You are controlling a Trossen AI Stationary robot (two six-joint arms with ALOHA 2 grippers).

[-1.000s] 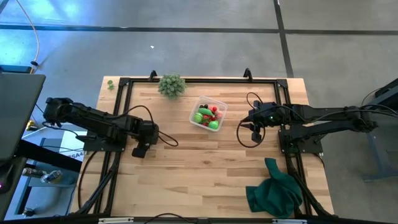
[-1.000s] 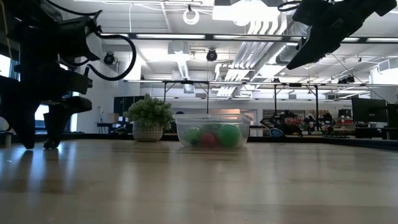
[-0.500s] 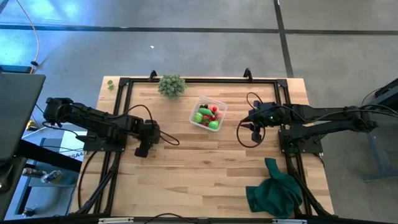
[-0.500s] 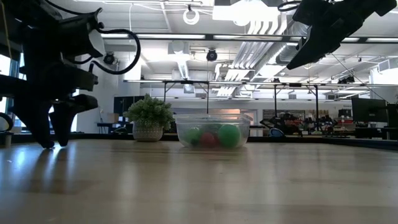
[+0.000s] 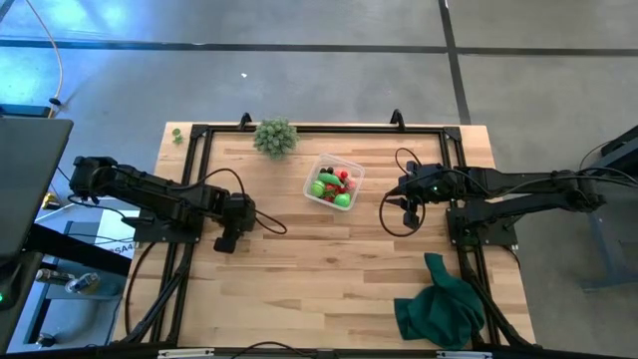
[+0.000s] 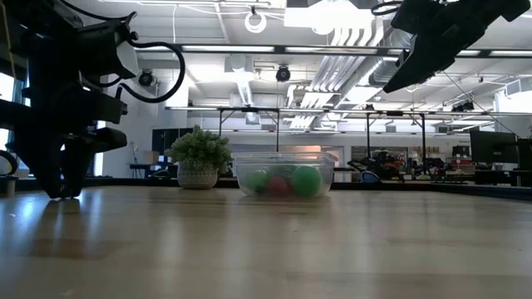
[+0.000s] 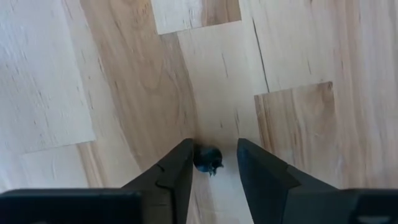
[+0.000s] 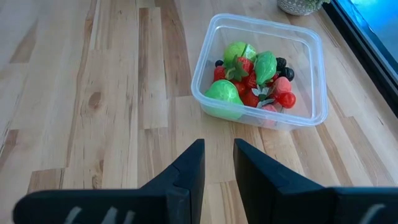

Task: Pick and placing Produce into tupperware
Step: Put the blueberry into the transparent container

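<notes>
Left gripper (image 7: 213, 163), at nine o'clock on the tabletop (image 5: 329, 259), is straddling a dark berry (image 7: 208, 158), fingers not yet clamped; next, squeezing and carrying to the tupperware (image 5: 334, 180); right gripper (image 8: 217, 163) is waiting, fingers slightly parted, grasping nothing.

In your high view the left gripper (image 5: 225, 242) covers the dark berry (image 7: 208, 159), so you cannot see it there. In the left wrist view you can tell that the right-hand finger does not touch it yet. From table height the tupperware (image 6: 285, 174) shows you only three blurred pieces. The green cloth (image 5: 440, 307) lies whole just inside the near edge of the high view.
</notes>
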